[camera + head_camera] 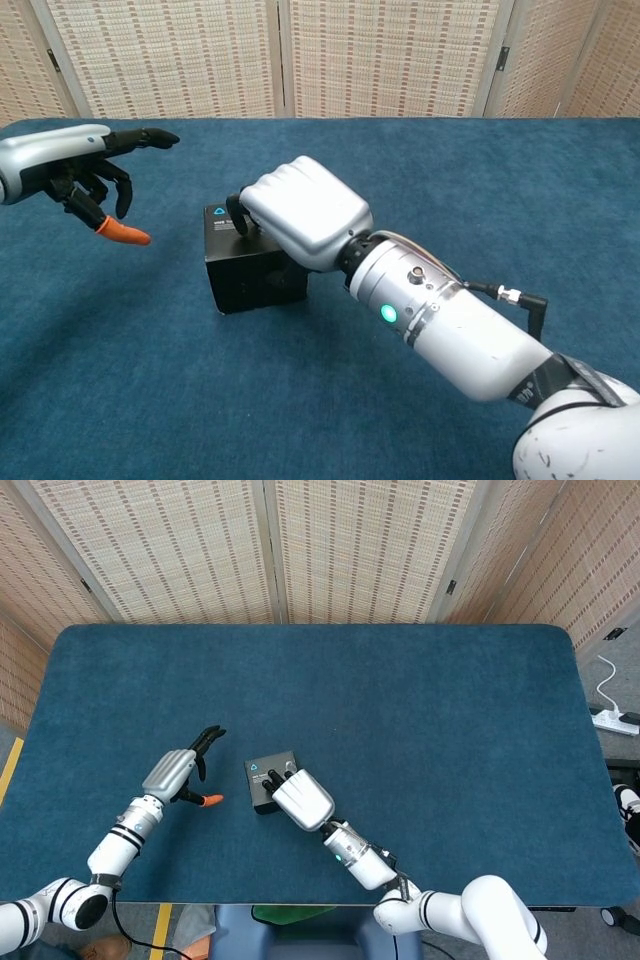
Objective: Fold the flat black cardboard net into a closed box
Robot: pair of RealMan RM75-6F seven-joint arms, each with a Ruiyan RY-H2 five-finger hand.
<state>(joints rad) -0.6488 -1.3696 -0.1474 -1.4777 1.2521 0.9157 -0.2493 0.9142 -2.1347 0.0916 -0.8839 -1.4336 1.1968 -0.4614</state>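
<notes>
This looks like a robotics lab or test room, set up for recording rather than for living or ordinary work. The table (420, 700) is covered edge to edge in dark blue felt-like cloth, the sort laid down as a plain working surface. Behind it stand folding screens (270, 545) of pale woven panels in grey frames, closing the area off as a backdrop. Off the right edge of the table, a white power strip (612, 718) with its cable lies on a grey floor (615, 670). At the lower left, a yellow stripe (10, 770) is marked on the floor, as one sees around machines.
</notes>
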